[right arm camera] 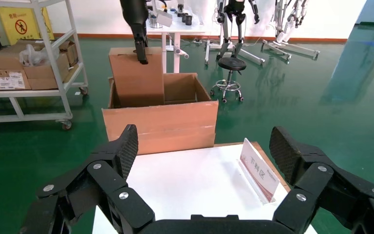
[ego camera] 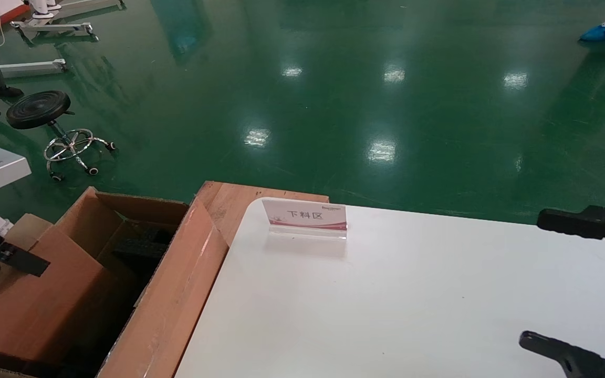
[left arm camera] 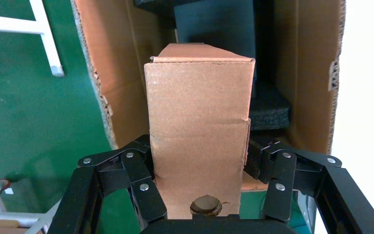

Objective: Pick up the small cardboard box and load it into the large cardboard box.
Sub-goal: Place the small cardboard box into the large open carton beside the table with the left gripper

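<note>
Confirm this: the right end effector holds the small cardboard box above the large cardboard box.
Wrong arm. The left end effector holds the small cardboard box above the large cardboard box, per the left wrist view; the right end effector is open and empty.

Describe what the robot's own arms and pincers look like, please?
Both pincers are matte black. The left pincer has two jointed fingers made of flat links joined by silver rivets. The right pincer is built the same way, with ribbed pads at the fingertips. A black cable shows by the left arm; no markings show.
</note>
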You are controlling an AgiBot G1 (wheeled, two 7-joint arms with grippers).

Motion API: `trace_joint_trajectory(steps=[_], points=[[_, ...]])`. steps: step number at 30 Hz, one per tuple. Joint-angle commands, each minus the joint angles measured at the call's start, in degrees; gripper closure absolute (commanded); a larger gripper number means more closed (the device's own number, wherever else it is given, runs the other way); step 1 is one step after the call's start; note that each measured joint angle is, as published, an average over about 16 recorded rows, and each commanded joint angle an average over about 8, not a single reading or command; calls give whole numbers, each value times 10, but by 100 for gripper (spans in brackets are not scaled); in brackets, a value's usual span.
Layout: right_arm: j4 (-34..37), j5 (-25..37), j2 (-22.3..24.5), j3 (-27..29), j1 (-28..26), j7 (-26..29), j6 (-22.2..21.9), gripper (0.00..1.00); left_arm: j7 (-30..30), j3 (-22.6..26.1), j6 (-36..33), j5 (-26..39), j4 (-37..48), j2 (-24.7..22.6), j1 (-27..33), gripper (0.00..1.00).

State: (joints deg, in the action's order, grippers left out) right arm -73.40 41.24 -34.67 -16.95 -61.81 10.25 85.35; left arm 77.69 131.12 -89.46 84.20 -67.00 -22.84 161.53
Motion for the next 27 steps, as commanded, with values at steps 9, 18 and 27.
trace_joint_trajectory(steps=[9, 18, 27], points=[[0, 0, 0, 0, 0, 0, 0, 0, -52, 8, 15, -5, 54, -17, -23, 100], [0, 0, 0, -1, 0, 0, 0, 0, -101, 6, 57, -19, 124, -37, -66, 100], [0, -1, 0, -1, 0, 0, 0, 0, -146, 0, 98, -45, 204, -61, -121, 100]])
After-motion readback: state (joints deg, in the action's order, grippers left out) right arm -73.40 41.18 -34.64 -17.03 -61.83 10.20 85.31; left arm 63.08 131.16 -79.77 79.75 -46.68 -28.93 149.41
